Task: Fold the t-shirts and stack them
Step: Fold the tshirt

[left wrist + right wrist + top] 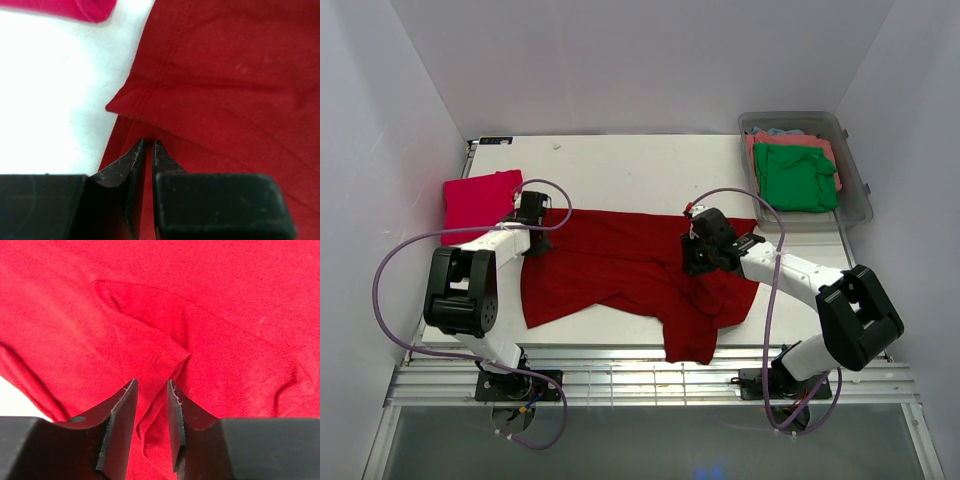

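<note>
A dark red t-shirt (620, 265) lies spread and creased across the middle of the white table (620, 170); one part hangs toward the front edge. My left gripper (532, 222) is at its left edge, jaws nearly together on the cloth's hem (149, 144). My right gripper (695, 250) is on the shirt's right part, with a raised fold of the cloth (151, 385) between its fingers. A brighter pinkish-red t-shirt (478, 203) lies folded at the left, and shows in the left wrist view (75, 7).
A clear grey plastic tub (857, 195) stands at the back right, holding a green t-shirt (795, 178) on top of a coral one (790, 140). White walls close in the table on three sides. A metal rail runs along the front edge.
</note>
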Tool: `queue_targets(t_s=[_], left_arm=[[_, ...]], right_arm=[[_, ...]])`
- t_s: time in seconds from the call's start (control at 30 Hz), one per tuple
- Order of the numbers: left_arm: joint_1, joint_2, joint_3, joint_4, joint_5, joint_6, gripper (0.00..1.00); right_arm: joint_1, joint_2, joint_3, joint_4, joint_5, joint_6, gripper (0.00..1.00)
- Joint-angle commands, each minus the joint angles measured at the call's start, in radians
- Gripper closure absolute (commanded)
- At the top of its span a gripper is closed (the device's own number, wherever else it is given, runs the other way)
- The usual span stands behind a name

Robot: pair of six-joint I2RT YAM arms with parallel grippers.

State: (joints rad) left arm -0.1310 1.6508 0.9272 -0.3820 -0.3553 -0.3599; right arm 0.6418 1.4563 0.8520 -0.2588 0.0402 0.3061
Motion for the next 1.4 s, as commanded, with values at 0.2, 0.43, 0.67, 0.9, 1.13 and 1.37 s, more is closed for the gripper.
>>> queue_targets(t_s=[0.2, 0.43, 0.67, 0.9, 1.13, 1.37], left_arm=[[0.001, -0.115, -0.004, 0.104, 0.038, 0.013, 0.78], [0.001, -0.088, 0.022, 0.084, -0.022, 0.010, 0.80], [0.001, -0.106, 0.019, 0.097, -0.045, 0.013, 0.80], [0.001, -0.094, 0.033, 0.091, -0.048, 0.013, 0.80], [0.001, -0.083, 0.039, 0.086, -0.044, 0.013, 0.80], [0.001, -0.118, 0.047, 0.060, -0.040, -0.005, 0.81]], right_arm=[[-0.025, 0.088, 0.053, 0.041, 0.070, -0.015, 0.61], [-0.047, 0.144, 0.076, 0.078, 0.029, -0.016, 0.61], [-0.047, 0.168, 0.088, 0.102, -0.008, -0.010, 0.60], [-0.045, 0.176, 0.081, 0.084, -0.013, -0.005, 0.65], [-0.047, 0.121, 0.050, 0.073, -0.006, -0.015, 0.87], [-0.027, 0.021, 0.029, 0.038, -0.082, -0.015, 0.88]])
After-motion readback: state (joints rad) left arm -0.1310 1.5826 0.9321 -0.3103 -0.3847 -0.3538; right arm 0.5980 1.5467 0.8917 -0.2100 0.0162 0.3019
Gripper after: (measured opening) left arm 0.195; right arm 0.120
